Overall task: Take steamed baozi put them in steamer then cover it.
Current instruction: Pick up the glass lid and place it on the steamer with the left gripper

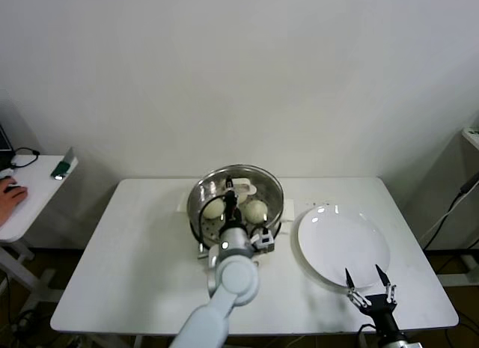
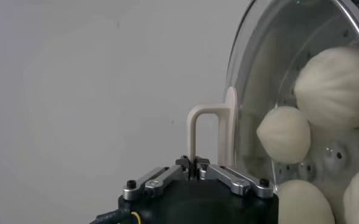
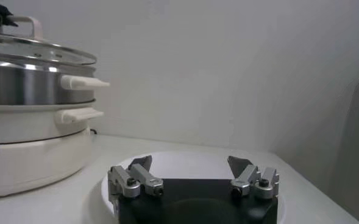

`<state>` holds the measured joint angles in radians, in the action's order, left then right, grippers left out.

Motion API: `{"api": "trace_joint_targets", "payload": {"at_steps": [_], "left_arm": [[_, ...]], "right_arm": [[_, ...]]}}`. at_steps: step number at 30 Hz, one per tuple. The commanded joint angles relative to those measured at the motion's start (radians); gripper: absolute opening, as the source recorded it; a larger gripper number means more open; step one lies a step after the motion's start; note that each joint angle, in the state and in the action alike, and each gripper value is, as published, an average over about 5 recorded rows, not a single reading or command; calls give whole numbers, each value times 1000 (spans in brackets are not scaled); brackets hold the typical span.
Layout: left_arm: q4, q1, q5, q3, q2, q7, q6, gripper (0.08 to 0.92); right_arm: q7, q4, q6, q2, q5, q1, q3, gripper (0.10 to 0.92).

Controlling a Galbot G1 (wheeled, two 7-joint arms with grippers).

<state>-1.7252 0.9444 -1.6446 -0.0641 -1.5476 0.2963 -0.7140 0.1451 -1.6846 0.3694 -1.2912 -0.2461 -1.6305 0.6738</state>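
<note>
- Our left pincer point(image 1: 231, 189) is pinched fully shut on the pale handle point(image 2: 205, 133) of the cover point(image 1: 238, 185), gripping it by the thin arch because that is the only part of the glass lid narrow enough to hold.
- The cover sits over the steamer point(image 3: 30, 115); from the right wrist view its rim looks level on the pot, though we cannot tell whether it is fully seated or a touch above.
- The steamed baozi point(image 2: 283, 134) lie inside on the perforated tray, visible through the glass: four in the left wrist view, only two clear from the head view.
- The white plate point(image 1: 344, 245) lies bare on the tabletop point(image 1: 142, 251) just beside the steamer, which fits the buns having been taken off it.
- Our right pincer point(image 1: 369, 285) waits at the near edge of the plate with its jaws spread wide and nothing between them, out of the way of the left arm.
- We judge the task nearly complete; what remains is to let go of the handle without dragging the cover askew.
</note>
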Motion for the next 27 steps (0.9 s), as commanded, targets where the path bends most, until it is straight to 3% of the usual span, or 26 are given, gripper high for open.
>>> {"api": "trace_joint_targets", "payload": {"at_steps": [1,23,27], "left_arm": [[17,5,-21,1,1,-1,10,139],[34,16,-7,9,-3,-26,18,139],[32,18,3,9,-1,-33,20,180]], "right_arm": [[0,3,4,2,-5,1,3,823],[1,2,14,0,-5,5,2,823],[1,-1,14,-1,-4,5,3,823]]}}
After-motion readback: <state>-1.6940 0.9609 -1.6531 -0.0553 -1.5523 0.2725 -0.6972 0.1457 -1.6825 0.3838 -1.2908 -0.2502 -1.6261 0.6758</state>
